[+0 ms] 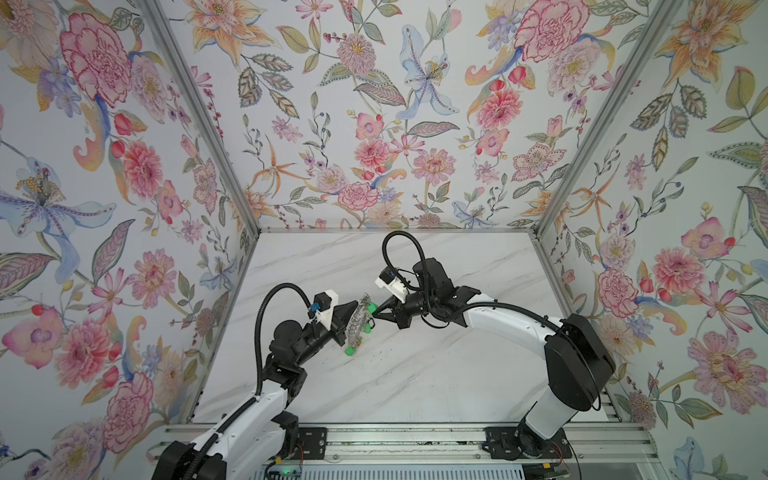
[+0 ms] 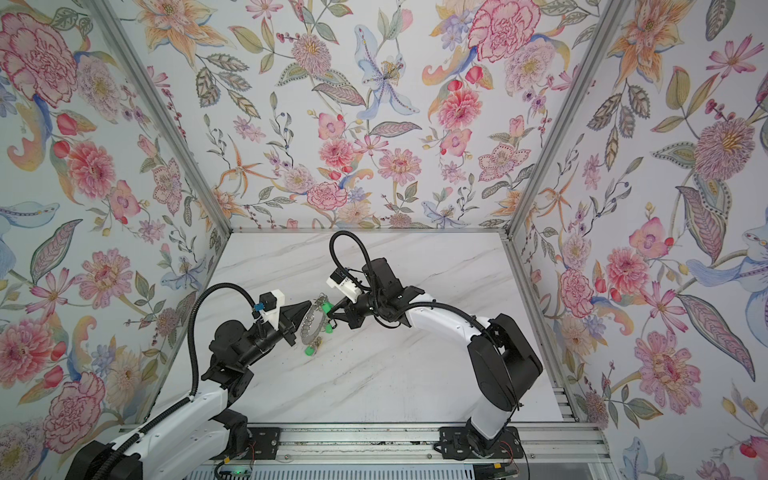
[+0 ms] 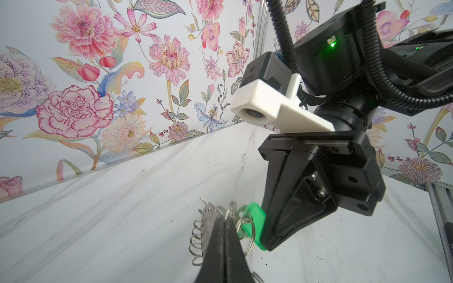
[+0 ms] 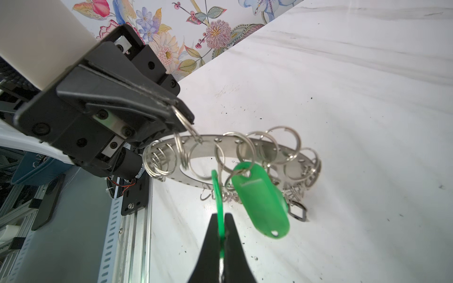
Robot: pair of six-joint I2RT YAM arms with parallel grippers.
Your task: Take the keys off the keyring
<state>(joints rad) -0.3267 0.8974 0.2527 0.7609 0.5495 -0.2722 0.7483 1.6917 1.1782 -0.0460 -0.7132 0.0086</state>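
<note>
Both hands are clamped: left hand (image 4: 181,110) on a wire loop (image 4: 186,123) of the keyring (image 4: 208,141), held over the worktop (image 4: 343,85); right hand (image 4: 221,231) on a green key tag (image 4: 217,196), which should be wound along its loop, not yanked.

You are seeing marble tabletop (image 1: 415,374) lying beneath the right pincer (image 1: 375,314), dark specks (image 4: 246,113) sitting beside, floral walls (image 1: 374,124) rising beyond.

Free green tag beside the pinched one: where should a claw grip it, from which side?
I'd grip the free green tag by its end with the small hole, far from the keyring, claw closing across the flat faces, coming in along its length. It hangs flat and oblong; the ring end is crowded by wire loops and the pinched tag.
</note>
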